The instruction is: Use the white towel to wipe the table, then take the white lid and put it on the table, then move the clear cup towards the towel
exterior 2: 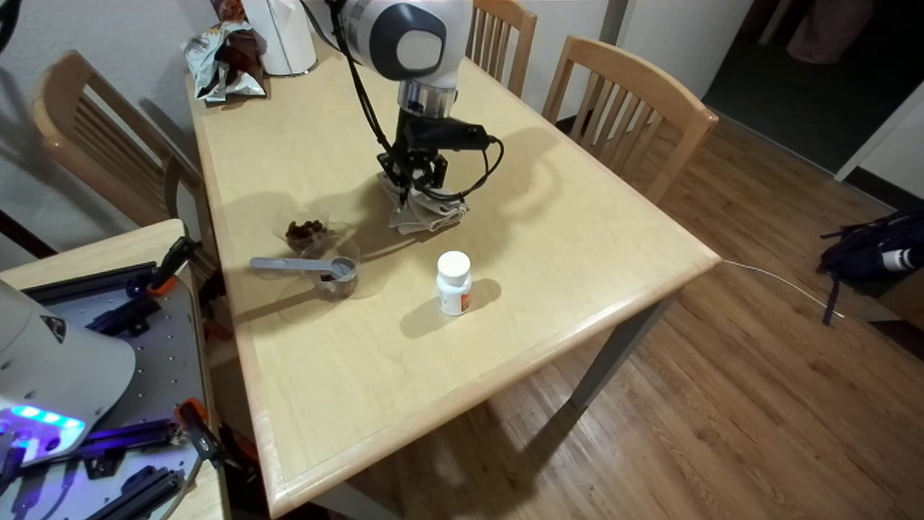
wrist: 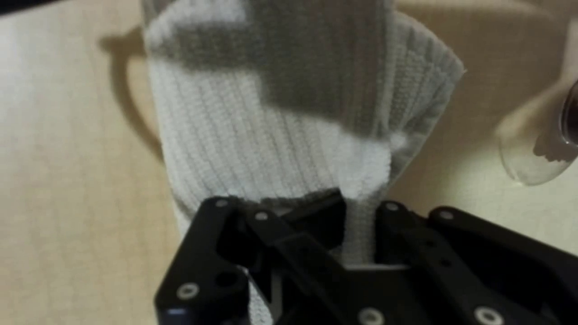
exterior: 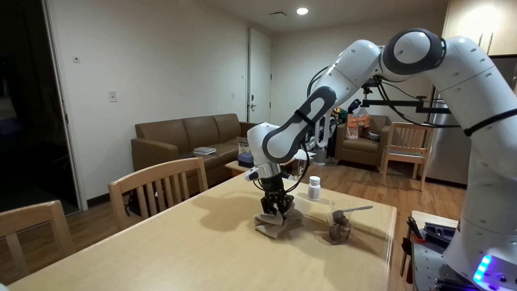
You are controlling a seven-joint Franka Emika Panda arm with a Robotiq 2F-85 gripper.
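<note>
The white towel (wrist: 244, 135) lies bunched on the light wooden table (exterior: 181, 246). My gripper (wrist: 360, 221) points down onto it, shut on a fold that passes between the two fingers. In both exterior views the towel (exterior: 278, 224) spreads out beneath the black fingers. Two clear cups with dark lumps inside stand nearer the robot base: one clear cup (exterior 2: 307, 232) and, beside it, a clear cup (exterior 2: 338, 285) with a grey spoon across it. Part of a clear cup (wrist: 533, 155) shows at the right edge of the wrist view. I can make out the white lid on the bottle.
A white bottle (exterior 2: 453, 292) with a white cap stands upright near the cups. The spoon (exterior 2: 289, 265) juts out toward the robot base. A snack bag (exterior 2: 227, 61) and a white roll (exterior 2: 281, 36) sit at the far end. Wooden chairs (exterior: 161, 178) line the table.
</note>
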